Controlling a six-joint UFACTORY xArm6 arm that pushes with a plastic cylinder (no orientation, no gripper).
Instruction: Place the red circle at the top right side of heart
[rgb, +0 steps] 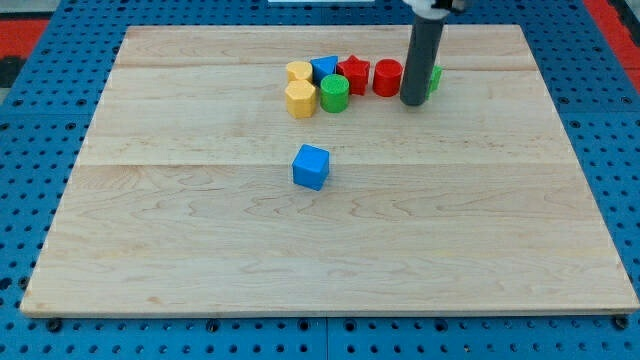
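The red circle (387, 77) stands near the view's top, in a row of blocks. My tip (414, 103) rests on the board just right of it, close to or touching its right side. A yellow block (298, 71) at the row's left end looks like the heart. Below it sits a second yellow block (300, 99), roughly hexagonal. Between them and the red circle are a blue block (323, 68), a green circle (335, 93) and a red star (354, 73). A green block (434, 77) is mostly hidden behind my rod.
A blue cube (311, 166) sits alone near the board's middle. The wooden board (200, 250) lies on a blue perforated surface, with its top edge not far behind the row of blocks.
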